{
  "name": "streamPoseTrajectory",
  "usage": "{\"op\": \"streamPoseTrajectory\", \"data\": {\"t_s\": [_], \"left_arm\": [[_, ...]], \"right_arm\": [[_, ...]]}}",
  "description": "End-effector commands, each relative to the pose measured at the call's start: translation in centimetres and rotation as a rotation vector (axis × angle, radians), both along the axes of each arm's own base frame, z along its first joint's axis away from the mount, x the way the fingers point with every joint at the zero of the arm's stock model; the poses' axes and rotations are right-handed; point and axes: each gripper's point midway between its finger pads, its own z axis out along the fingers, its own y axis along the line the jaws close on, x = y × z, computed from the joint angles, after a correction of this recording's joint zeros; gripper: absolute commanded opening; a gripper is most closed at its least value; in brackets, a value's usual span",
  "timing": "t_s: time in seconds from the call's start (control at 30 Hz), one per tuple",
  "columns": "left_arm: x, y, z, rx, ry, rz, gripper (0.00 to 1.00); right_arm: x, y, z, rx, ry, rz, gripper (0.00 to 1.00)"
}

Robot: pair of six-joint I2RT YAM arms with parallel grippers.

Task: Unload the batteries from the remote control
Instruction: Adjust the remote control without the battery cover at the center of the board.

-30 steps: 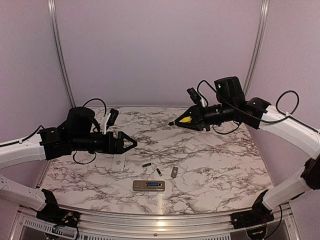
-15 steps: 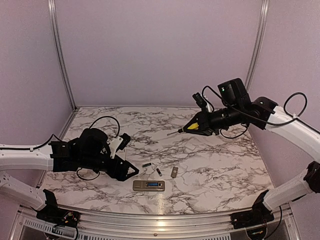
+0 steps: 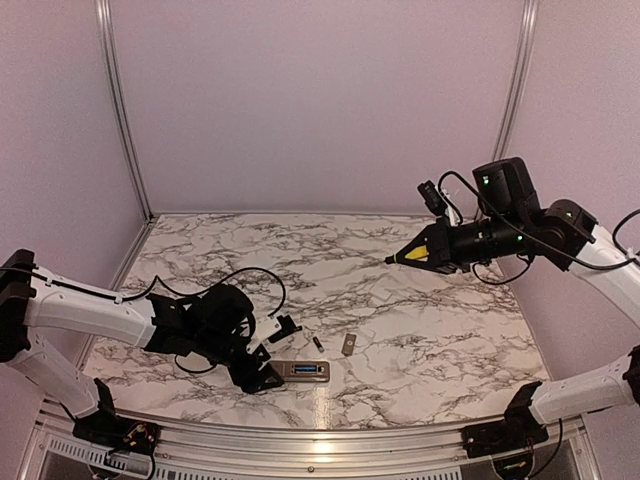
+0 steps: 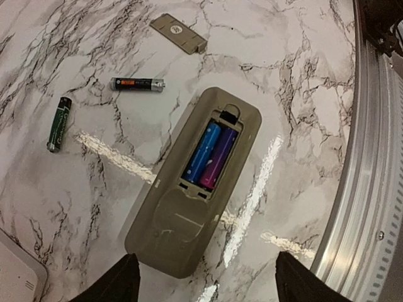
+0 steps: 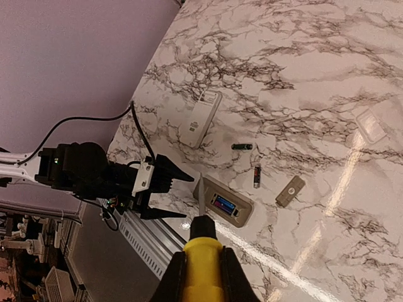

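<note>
At the left wrist view's centre, your remote (image 4: 189,201) holds two batteries (image 4: 211,156); two others (image 4: 137,83) lie out, upper left. Left gripper (image 4: 208,286) spread wide, right gripper (image 5: 203,274) pinching the screwdriver (image 5: 201,242).

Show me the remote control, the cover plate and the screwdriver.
remote control (image 4: 179,226): left wrist view, bare back below the compartment.
cover plate (image 4: 178,33): left wrist view, middle of face.
screwdriver (image 5: 203,264): right wrist view, yellow handle.

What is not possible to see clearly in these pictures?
- Top view: the batteries in the remote are too small to count.
- Left wrist: the corner cuts off the white device; the bottom edge crops the left pincer.
- Right wrist: the bottom edge crops the handle of the screwdriver.
</note>
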Motion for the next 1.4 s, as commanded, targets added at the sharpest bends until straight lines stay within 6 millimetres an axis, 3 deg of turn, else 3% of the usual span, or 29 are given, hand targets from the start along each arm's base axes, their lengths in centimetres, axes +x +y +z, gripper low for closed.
{"op": "streamPoseTrajectory", "data": {"t_s": [0.0, 0.37, 0.83, 0.93, 1.07, 1.17, 1.23, 1.37], "left_arm": [[0.5, -0.5, -1.9, 0.081, -0.073, -0.087, 0.77], [2.2, -1.2, -4.2, 0.180, -0.154, -0.140, 0.76], [2.1, -0.9, -6.4, 0.269, -0.182, -0.246, 0.79], [1.8, -0.8, -6.6, 0.280, -0.175, -0.267, 0.70], [1.3, -0.9, -6.5, 0.277, -0.161, -0.282, 0.46], [1.1, -1.4, -6.3, 0.275, -0.146, -0.281, 0.34], [0.9, -2.2, -5.8, 0.258, -0.142, -0.277, 0.29], [0.5, -4.9, -4.1, 0.180, -0.130, -0.253, 0.29]], "right_arm": [[-0.6, -1.4, -0.1, -0.005, 0.002, -0.055, 0.00], [-0.6, -1.9, -0.3, -0.003, 0.003, -0.089, 0.00], [0.6, -0.1, -1.1, -0.006, 0.024, -0.048, 0.00], [1.0, 0.5, -1.0, -0.006, 0.023, -0.038, 0.00], [1.4, 0.8, -1.0, -0.011, 0.023, -0.030, 0.00], [1.3, 0.9, -1.1, -0.014, 0.026, -0.027, 0.00], [1.4, 0.8, -1.2, -0.020, 0.026, -0.030, 0.00], [1.4, 0.6, -1.2, -0.026, 0.023, -0.035, 0.00]]}}
